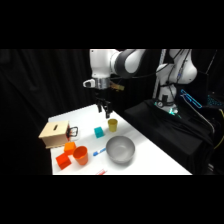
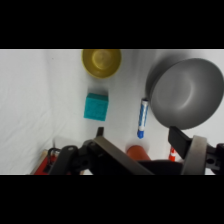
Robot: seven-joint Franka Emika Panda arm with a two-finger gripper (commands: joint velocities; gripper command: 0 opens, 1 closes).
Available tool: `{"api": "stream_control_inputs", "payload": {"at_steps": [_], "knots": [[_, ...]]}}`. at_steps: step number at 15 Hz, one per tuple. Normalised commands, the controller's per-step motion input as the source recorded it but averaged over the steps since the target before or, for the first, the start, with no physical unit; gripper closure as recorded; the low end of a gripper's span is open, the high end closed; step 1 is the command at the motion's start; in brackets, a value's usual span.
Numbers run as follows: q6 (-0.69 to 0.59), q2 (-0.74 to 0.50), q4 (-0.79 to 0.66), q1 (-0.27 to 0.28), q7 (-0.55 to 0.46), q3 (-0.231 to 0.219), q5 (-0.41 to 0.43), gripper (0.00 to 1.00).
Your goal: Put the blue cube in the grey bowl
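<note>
Fingers of the gripper (image 1: pixel 105 110) hang above the far part of the table (image 1: pixel 150 160), apart and holding nothing. Below and just toward the near edge, the blue cube (image 1: pixel 99 132) sits on the table, with a small yellow cup (image 1: pixel 112 125) beside it. The grey bowl (image 1: pixel 120 150) stands nearer the front edge, a thin blue stick (image 2: pixel 142 119) just beside its rim. An orange cup (image 1: pixel 80 155), an orange-red block (image 1: pixel 63 161) and a wooden box (image 1: pixel 55 134) occupy the left side.

Yellow cup (image 1: pixel 112 124), orange cup (image 1: pixel 80 154), blue marker (image 2: pixel 142 118)
</note>
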Motion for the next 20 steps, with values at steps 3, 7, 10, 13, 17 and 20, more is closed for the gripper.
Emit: {"api": "stream_control_inputs", "payload": {"at_steps": [3, 7, 10, 13, 17, 20], "knots": [[-0.02, 0.03, 0.06, -0.044, -0.03, 0.015, 0.024, 0.00], [-0.02, 0.14, 0.22, -0.110, -0.15, -0.039, 0.095, 0.00], [0.07, 0.18, 0.22, -0.104, -0.15, -0.042, 0.117, 0.00], [0.12, 0.08, 0.08, -0.086, -0.15, -0.028, 0.117, 0.00], [0.24, 0.20, 0.08, -0.053, -0.17, 0.013, 0.185, 0.00], [0.28, 0.30, 0.15, -0.047, -0.15, 0.078, 0.186, 0.00]]}}
